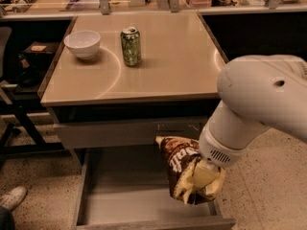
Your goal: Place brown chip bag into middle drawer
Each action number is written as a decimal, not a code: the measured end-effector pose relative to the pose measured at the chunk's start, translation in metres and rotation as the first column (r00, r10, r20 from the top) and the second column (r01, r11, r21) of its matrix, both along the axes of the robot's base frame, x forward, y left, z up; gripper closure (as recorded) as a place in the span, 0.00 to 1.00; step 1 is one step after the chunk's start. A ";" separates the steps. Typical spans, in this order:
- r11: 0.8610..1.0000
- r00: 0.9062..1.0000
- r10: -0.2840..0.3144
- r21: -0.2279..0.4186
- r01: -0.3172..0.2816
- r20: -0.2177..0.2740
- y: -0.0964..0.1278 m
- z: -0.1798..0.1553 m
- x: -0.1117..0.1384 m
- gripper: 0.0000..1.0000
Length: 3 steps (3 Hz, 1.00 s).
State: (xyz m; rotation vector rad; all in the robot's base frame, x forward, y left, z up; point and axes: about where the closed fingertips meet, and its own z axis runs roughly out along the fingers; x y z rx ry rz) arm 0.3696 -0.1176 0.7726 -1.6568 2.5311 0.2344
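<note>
The brown chip bag point(181, 169) is brown and cream with white lettering. It hangs tilted over the right side of the open middle drawer point(124, 198), a grey drawer with a flat bare floor pulled out below the table. My gripper point(205, 176) is at the end of the big white arm point(259, 99) and is shut on the bag's right side, holding it well above the drawer floor. The bag covers much of the gripper.
The closed grey drawer front point(120, 132) sits above the open drawer. On the tan tabletop point(177, 56) stand a green can point(130, 46) and a white bowl point(82, 43). A dark chair point(14, 80) and a shoe point(12, 198) are at the left.
</note>
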 end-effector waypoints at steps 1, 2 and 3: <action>0.998 0.997 0.036 0.048 -0.033 -0.067 0.024 -0.035 -0.006 1.00; 0.998 0.997 0.036 0.048 -0.033 -0.067 0.024 -0.035 -0.006 1.00; 0.995 0.998 0.019 0.096 -0.013 -0.068 0.029 -0.059 -0.008 1.00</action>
